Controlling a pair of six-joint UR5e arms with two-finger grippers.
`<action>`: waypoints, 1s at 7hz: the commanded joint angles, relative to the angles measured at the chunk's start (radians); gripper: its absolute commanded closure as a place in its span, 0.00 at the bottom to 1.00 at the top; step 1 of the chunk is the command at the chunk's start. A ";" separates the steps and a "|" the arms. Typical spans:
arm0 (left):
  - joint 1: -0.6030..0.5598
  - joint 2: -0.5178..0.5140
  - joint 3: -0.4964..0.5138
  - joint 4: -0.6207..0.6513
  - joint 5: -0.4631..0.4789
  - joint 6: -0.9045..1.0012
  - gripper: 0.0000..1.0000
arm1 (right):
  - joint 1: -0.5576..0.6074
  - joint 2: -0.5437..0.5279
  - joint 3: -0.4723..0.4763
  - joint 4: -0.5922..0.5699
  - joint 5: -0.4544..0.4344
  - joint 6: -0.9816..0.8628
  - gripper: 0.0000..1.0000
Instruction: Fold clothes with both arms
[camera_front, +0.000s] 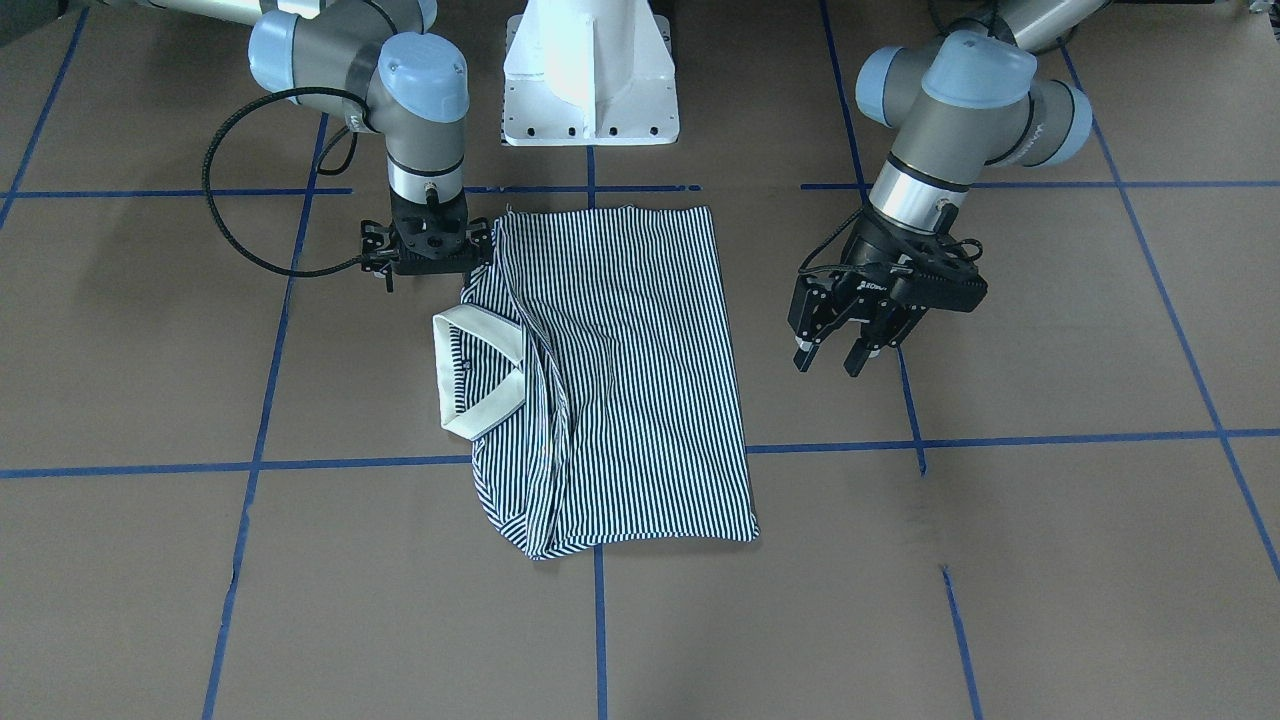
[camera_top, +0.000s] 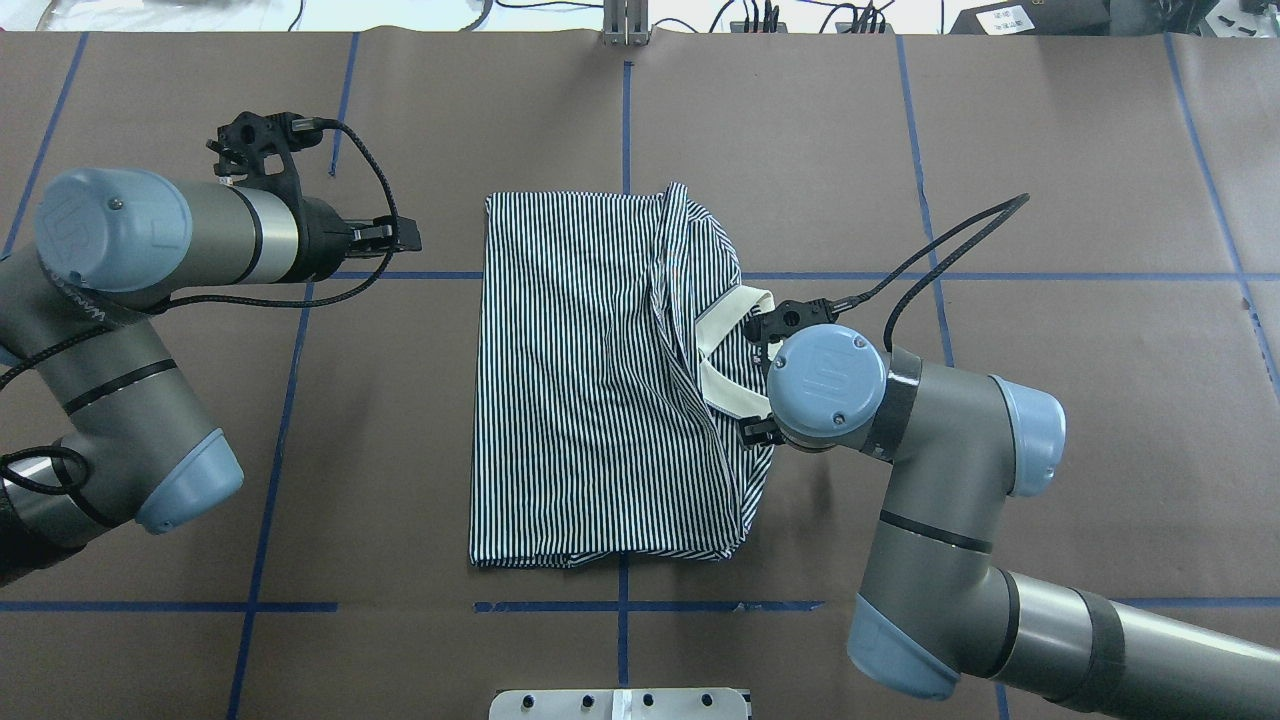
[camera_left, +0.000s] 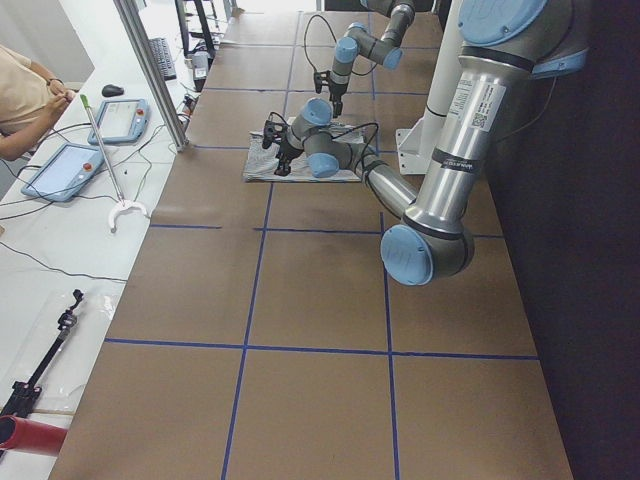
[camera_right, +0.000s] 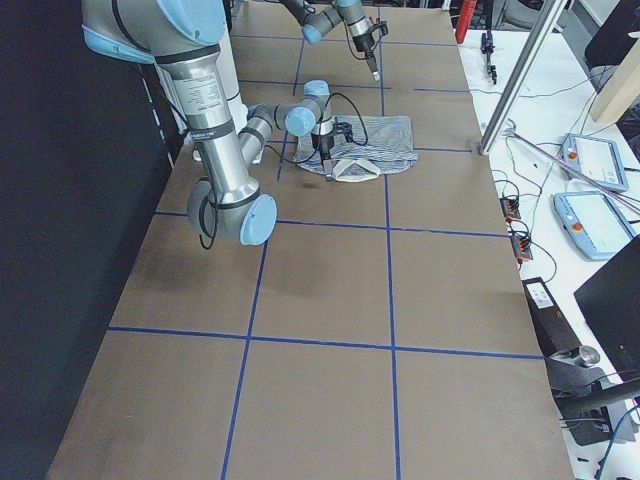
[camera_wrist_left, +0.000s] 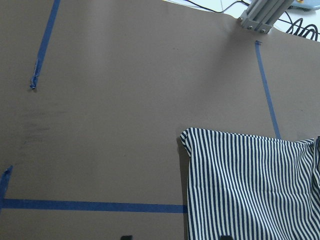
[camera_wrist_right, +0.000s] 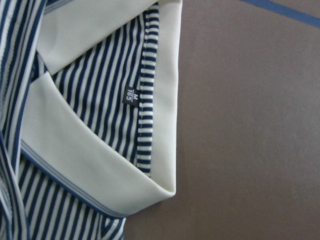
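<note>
– As read on the overhead view's clock, where is the short-sleeved polo shirt of thin navy-and-white stripes?
– At the centre of the brown paper-covered table with blue tape lines. It is folded to a rough rectangle and lies flat. The plain cream collar is at the shirt's 3 o'clock edge, spread open. A small black size tag shows inside it. Loose creases run from 12 to 6 just inside the collar.
– And the right black two-finger gripper?
– At the shirt's 3 o'clock, pointing straight down at the collar-side edge. Its fingers are hidden under the wrist. They are spread wide, but I cannot tell whether they touch cloth.
– And the left black two-finger gripper?
– At 10 o'clock, off the shirt and above bare table. It is released, with fingers spread and nothing between them.
– Further out?
– A white metal pedestal stands at the table's 6 o'clock edge.
</note>
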 joint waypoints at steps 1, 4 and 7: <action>-0.001 0.041 -0.041 -0.003 -0.038 0.000 0.33 | 0.043 0.129 -0.087 0.005 0.001 0.014 0.00; -0.004 0.111 -0.115 -0.006 -0.061 0.008 0.34 | 0.065 0.294 -0.313 0.125 0.003 0.077 0.00; -0.004 0.113 -0.115 -0.008 -0.061 0.008 0.34 | 0.066 0.368 -0.461 0.194 0.004 0.103 0.00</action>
